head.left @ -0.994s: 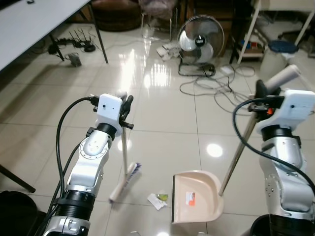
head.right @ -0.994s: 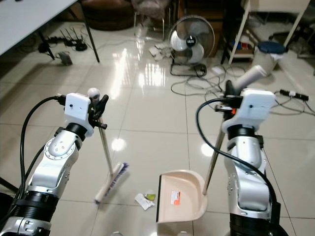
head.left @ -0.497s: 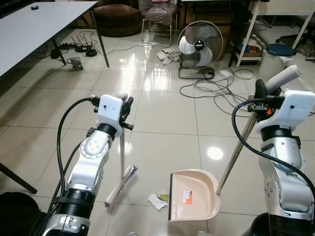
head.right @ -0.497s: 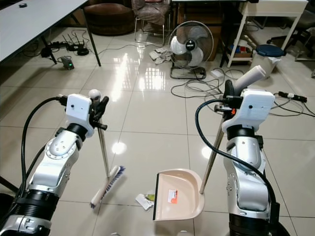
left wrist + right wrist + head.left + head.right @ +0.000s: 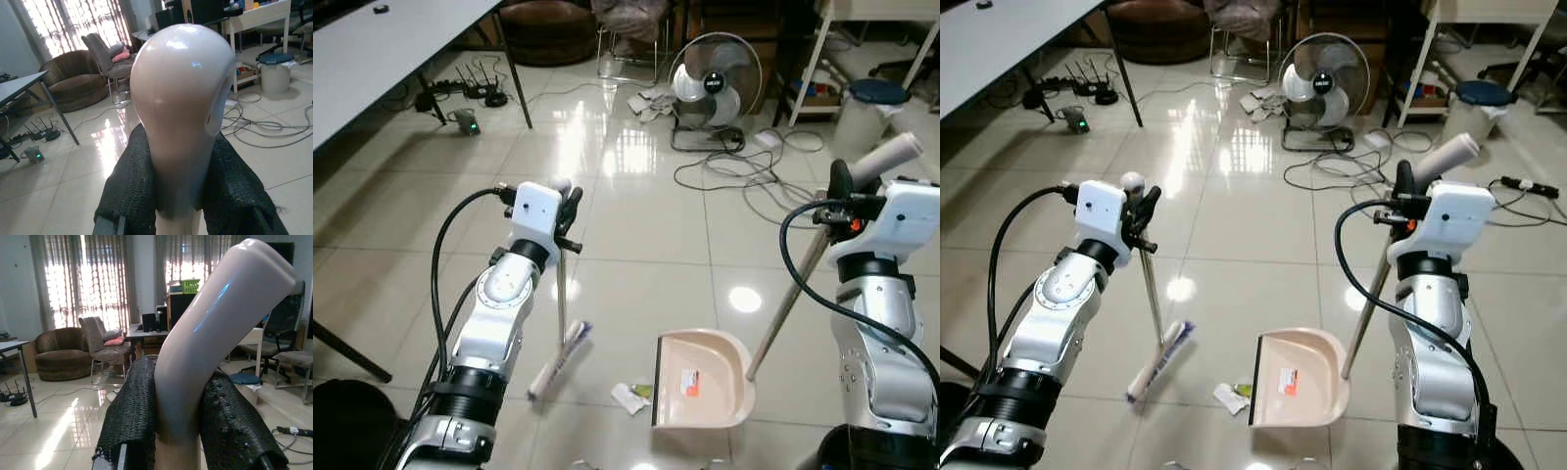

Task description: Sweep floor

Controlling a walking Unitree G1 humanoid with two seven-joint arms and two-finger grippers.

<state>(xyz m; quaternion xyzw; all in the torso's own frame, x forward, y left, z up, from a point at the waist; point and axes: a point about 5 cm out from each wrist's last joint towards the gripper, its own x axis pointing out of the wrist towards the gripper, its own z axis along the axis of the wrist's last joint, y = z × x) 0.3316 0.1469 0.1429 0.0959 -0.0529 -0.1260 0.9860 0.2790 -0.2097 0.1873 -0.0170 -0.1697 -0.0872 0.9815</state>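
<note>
While both arms stand raised over the glossy cream tiled floor (image 5: 636,284), the scene reads so:

Left gripper (image 5: 566,210): clenched on the rounded cream knob topping the thin metal-handled broom (image 5: 560,294), fingers (image 5: 128,196) pressed to either side of it.
Broom head: white-and-purple brush (image 5: 560,360) resting on the floor, at about 9 o'clock from the dustpan, near but apart.
Right gripper (image 5: 1398,186): clamped around the bent cream grip of the long-handled beige plastic dustpan (image 5: 702,380).
Dustpan: pan flat on the floor, open mouth facing 9 o'clock, an orange-and-white label inside.
Litter: crumpled white-and-green wrapper (image 5: 632,396) lying between brush and pan mouth, just beside the pan.
Background: silver floor fan (image 5: 715,86) at 12 o'clock with loose cables (image 5: 744,176) trailing before it; grey worktop (image 5: 382,54) at 10 o'clock.
</note>
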